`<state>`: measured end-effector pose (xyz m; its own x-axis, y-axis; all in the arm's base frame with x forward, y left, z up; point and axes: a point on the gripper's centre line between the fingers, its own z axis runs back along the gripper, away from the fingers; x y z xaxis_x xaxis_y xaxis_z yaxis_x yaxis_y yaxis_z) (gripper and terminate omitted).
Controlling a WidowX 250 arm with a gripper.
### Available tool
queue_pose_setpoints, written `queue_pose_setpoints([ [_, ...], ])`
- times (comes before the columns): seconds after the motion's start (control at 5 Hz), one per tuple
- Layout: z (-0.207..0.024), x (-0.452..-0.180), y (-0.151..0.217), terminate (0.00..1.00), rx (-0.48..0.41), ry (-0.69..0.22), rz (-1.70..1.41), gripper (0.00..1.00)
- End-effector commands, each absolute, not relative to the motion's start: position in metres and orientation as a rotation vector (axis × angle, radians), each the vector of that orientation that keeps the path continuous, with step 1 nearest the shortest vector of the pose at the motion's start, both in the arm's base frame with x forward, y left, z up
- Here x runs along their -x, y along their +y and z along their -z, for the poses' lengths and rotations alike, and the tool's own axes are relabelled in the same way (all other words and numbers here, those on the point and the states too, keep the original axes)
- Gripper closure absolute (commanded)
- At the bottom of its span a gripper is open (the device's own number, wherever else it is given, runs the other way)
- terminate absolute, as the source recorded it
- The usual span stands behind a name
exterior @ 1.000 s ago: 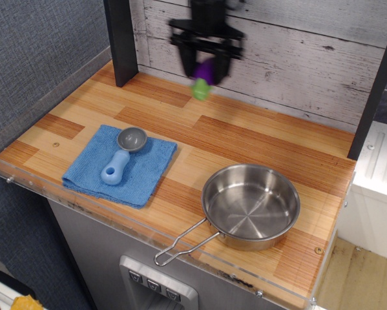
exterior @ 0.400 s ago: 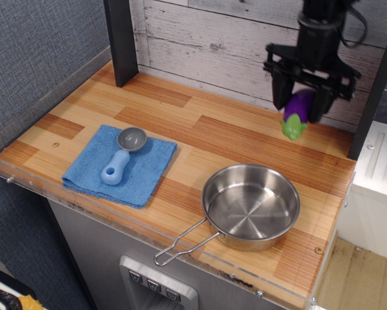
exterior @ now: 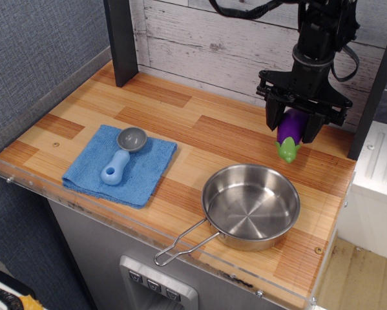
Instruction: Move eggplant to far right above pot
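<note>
My gripper [exterior: 294, 131] is shut on the purple eggplant [exterior: 292, 130], which hangs with its light green stem cap [exterior: 287, 152] pointing down. It is at the far right of the wooden counter, just behind the shiny steel pot [exterior: 251, 205], a little above the surface. The pot sits at the front right with its wire loop handle [exterior: 180, 244] pointing to the front left.
A blue cloth [exterior: 122, 165] lies at the left with a blue-handled grey scoop [exterior: 122, 155] on it. A dark post [exterior: 121, 40] stands at the back left and another [exterior: 374, 90] at the right edge. A clear plastic lip [exterior: 148, 227] runs along the counter's front.
My gripper carried the eggplant from the back middle across to the far right, then dropped lower toward the counter behind the pot.
</note>
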<state>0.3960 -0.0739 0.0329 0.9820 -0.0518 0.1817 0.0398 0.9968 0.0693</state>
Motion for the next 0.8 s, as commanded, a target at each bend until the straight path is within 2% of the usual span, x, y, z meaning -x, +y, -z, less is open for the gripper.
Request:
queue_pose_setpoints([
  [0.0, -0.035, -0.395, -0.065, 0.0, -0.044, -0.214, 0.017, 1.0],
  [0.2, -0.039, -0.394, -0.064, 0.0, -0.004, -0.191, 0.045, 0.0],
  [0.4, -0.051, -0.391, -0.056, 0.0, 0.029, -0.195, 0.042, 0.0],
  [0.6, -0.08, -0.386, -0.039, 0.0, 0.037, -0.232, 0.051, 0.0],
])
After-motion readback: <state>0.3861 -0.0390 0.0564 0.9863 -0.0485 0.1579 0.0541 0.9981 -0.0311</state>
